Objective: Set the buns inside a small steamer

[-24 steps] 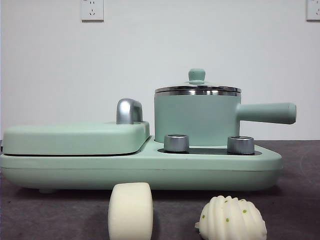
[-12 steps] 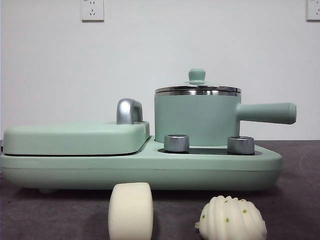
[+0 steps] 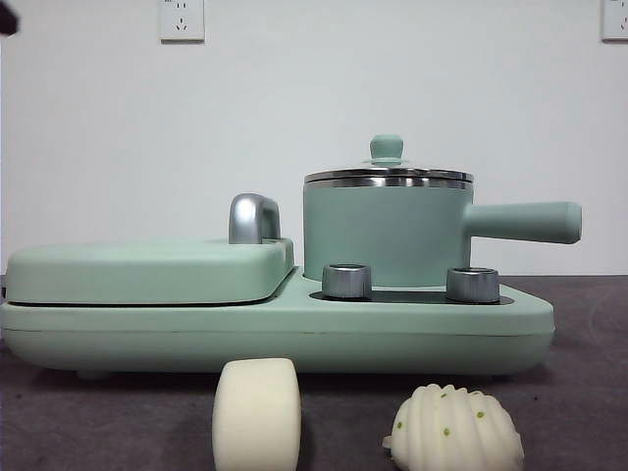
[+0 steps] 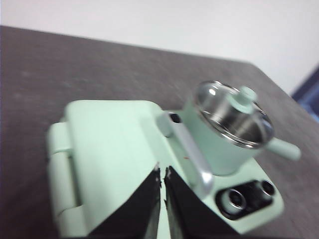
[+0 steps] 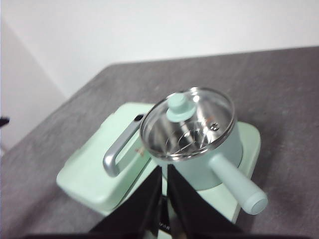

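We see both claws clenched and empty: left gripper (image 4: 162,174) above the griddle (image 4: 112,149), right gripper (image 5: 164,174) over the lidded small steamer (image 5: 192,137). Both buns, smooth bun (image 3: 256,414) and ridged bun (image 3: 453,429), lie on the table before the cooker.

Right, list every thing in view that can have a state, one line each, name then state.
small steamer: upright on the cooker base, glass lid on, closed.
griddle: lid down, closed.
smooth bun: on the table before the cooker, on its edge, untouched.
ridged bun: on the table beside it, apart, untouched.
left gripper: above the griddle, fingers shut, empty.
right gripper: above the steamer, fingers shut, empty.
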Tool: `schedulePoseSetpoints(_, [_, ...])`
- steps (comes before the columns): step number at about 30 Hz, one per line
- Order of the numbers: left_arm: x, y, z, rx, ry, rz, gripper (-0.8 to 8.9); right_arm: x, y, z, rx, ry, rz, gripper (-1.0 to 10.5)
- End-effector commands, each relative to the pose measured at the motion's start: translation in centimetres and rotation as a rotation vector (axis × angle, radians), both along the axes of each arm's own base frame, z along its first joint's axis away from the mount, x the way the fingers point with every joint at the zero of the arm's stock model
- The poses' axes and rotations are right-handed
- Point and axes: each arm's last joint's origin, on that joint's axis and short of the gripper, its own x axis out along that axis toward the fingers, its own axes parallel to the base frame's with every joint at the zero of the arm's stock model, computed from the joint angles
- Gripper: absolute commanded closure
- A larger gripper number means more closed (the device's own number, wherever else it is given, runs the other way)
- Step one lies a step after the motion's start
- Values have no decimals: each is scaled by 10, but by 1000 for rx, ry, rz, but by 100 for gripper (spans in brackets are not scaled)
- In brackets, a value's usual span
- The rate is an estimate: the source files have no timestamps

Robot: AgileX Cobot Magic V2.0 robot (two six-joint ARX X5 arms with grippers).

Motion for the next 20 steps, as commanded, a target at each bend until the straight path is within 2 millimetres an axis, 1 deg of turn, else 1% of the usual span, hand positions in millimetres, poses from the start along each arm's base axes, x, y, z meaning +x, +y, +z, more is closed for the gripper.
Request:
schedulePoseSetpoints(1, [11,-6,17,34,-8,-85,798,5,1,13,-59,-30,48,932])
schedulePoseSetpoints(6, [29,-15,30,25,23,-152,795,10,2,21,-57,-30,65,932])
schedulePoseSetpoints(9, [35,-18,29,26,29,-160,793,9,2,20,-58,-20,62,932])
schedulePoseSetpoints(14, [40,-19,26,29,48,-160,773,9,1,17,-62,6,54,919])
schedulePoseSetpoints(15, [41,-19,25,29,51,-160,759,9,1,17,-66,14,44,869])
schedulePoseSetpoints(17, [42,-19,25,29,52,-160,669,9,1,16,-72,23,28,719])
schedulePoseSetpoints(19, [42,-19,25,29,51,-160,529,8,0,15,-78,34,13,526])
schedulePoseSetpoints(20, [43,-20,25,29,50,-160,471,8,0,15,-78,35,14,463])
